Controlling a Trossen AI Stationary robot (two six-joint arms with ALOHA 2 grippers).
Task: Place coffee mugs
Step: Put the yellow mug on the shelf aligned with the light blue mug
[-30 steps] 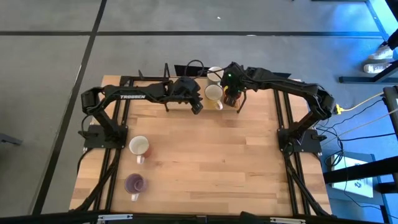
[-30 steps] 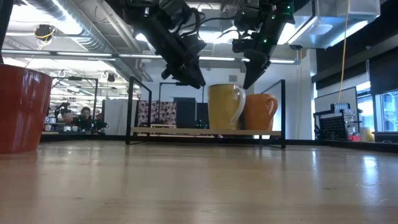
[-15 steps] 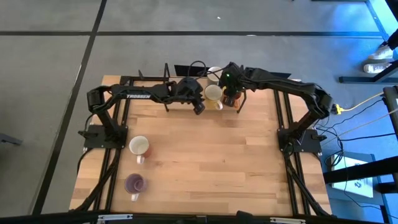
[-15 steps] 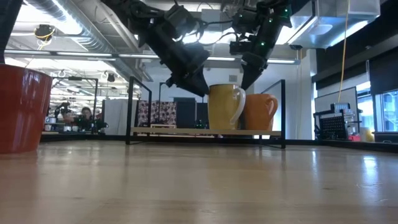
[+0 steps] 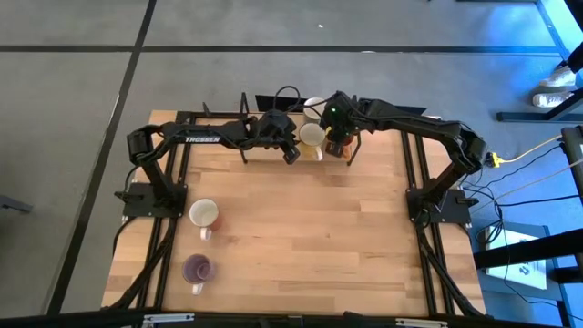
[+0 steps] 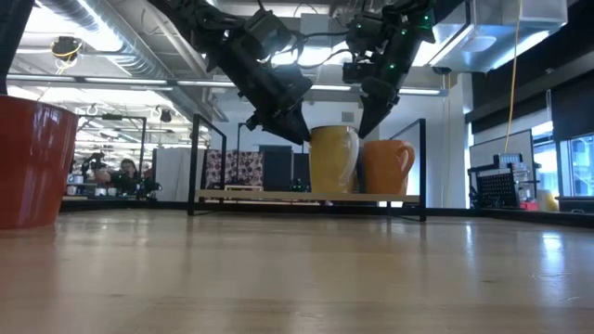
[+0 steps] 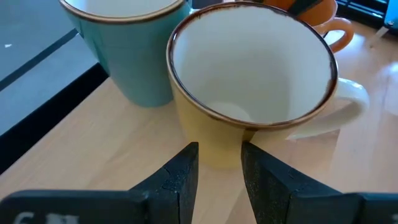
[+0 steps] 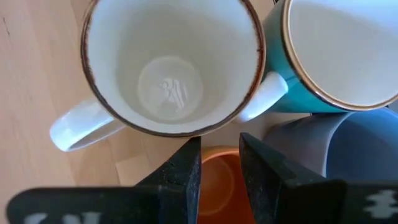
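From above, a cluster of mugs is seen crowded at the table's (image 5: 301, 237) far edge, at twelve o'clock. The yellow mug (image 5: 312, 137) is flanked by the left gripper (image 5: 290, 150) at its nine o'clock and the right gripper (image 5: 341, 142) over the orange mug (image 5: 338, 146) at its three o'clock. Wide bare wood is left toward six o'clock. A red-lined white mug (image 5: 203, 215) and a dark purple mug (image 5: 197, 269) are set well apart near the left edge.

At table height, both grippers are seen just above the yellow mug (image 6: 334, 160) and orange mug (image 6: 387, 167), which touch.

In the left wrist view, the fingers (image 7: 180, 177) are held slightly apart, empty, just before the yellow mug (image 7: 249, 87); a teal mug (image 7: 134, 43) stands beside it.

In the right wrist view, the fingers (image 8: 180, 171) are parted over the orange mug (image 8: 219, 180), clamped on nothing.
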